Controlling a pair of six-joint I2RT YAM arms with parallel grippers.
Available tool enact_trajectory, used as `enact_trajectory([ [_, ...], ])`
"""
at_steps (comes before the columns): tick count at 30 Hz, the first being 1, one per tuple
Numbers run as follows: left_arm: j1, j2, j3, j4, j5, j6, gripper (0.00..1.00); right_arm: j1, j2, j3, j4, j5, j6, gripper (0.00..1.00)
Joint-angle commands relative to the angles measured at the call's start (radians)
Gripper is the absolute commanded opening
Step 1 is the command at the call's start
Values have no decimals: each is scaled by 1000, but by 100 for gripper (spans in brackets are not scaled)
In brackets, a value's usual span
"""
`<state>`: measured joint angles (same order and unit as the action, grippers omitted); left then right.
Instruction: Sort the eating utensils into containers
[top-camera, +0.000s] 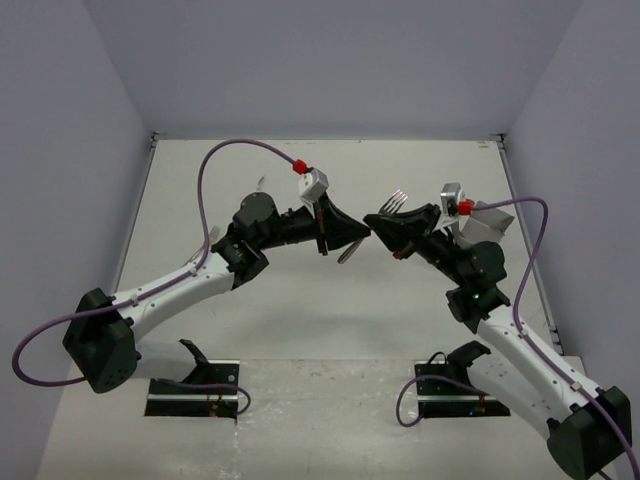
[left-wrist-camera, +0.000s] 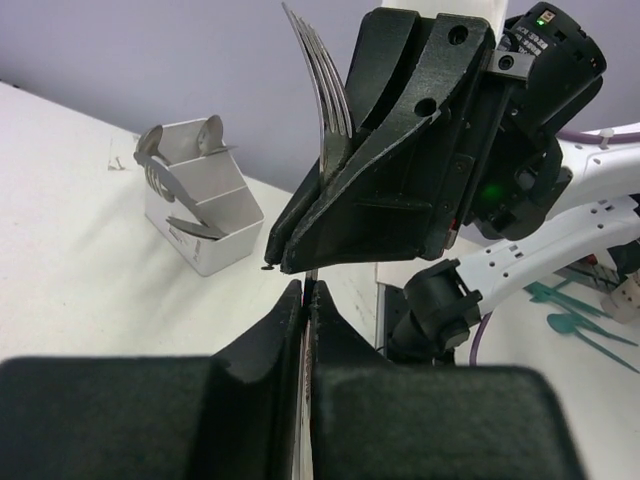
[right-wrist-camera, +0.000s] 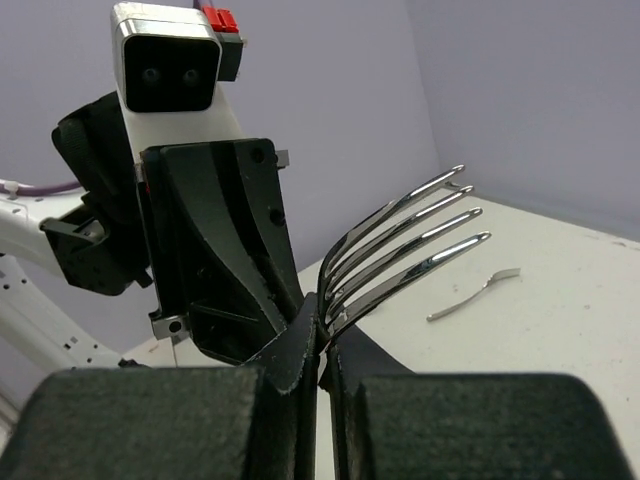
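A shiny silver fork (top-camera: 397, 201) hangs in mid-air over the table's middle, held from both sides. My right gripper (right-wrist-camera: 322, 330) is shut on its neck, just below the tines (right-wrist-camera: 410, 240). My left gripper (left-wrist-camera: 305, 285) is shut on the thin handle, which shows as a metal strip between the jaws. The two grippers meet tip to tip (top-camera: 366, 228). From the left wrist the fork (left-wrist-camera: 322, 90) rises behind the right gripper's black fingers (left-wrist-camera: 380, 200). The pale white container (left-wrist-camera: 205, 225) stands on the table with spoons (left-wrist-camera: 210, 135) in its compartments. In the top view the container (top-camera: 492, 218) is partly hidden behind the right arm.
One slim silver utensil (right-wrist-camera: 472, 297) lies flat on the white table beyond the fork. Purple walls (top-camera: 320, 60) close the table in at the back and on both sides. The left wrist's camera block (right-wrist-camera: 165, 60) looms close ahead of the right gripper.
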<state>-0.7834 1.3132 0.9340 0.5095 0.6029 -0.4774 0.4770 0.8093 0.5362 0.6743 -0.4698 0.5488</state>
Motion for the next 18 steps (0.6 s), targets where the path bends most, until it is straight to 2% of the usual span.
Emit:
enact_trajectory([
  [1, -10, -6, 43, 10, 5, 2, 10, -5, -12, 24, -13, 42, -73, 0],
  [3, -10, 3, 74, -52, -17, 20, 80, -6, -21, 39, -53, 92, -134, 0],
  [4, -11, 6, 83, -83, -47, 43, 100, -6, -30, 74, -152, 176, -171, 0],
  [7, -10, -31, 89, -213, -165, 110, 100, -12, -39, 140, -313, 351, -346, 0],
  [8, -10, -44, 82, -264, -202, 127, 100, -38, -45, 148, -335, 458, -383, 0],
  [10, -8, -83, 68, -324, -335, 175, 100, -86, -45, 186, -418, 532, -484, 0],
  [11, -7, -91, 71, -407, -398, 181, 100, -156, -39, 197, -442, 578, -512, 0],
  [12, -2, -94, 78, -452, -514, 186, 100, -200, -35, 212, -467, 592, -541, 0],
  [14, 38, -86, 75, -568, -640, 183, 100, -309, -27, 194, -486, 606, -625, 0],
  [15, 56, -86, 69, -592, -641, 177, 100, -342, -24, 183, -484, 605, -647, 0],
  [16, 74, -74, 65, -614, -713, 163, 100, -365, -16, 174, -478, 623, -659, 0],
  [18, 159, -62, 30, -622, -723, 148, 100, -437, 17, 157, -479, 701, -684, 0],
])
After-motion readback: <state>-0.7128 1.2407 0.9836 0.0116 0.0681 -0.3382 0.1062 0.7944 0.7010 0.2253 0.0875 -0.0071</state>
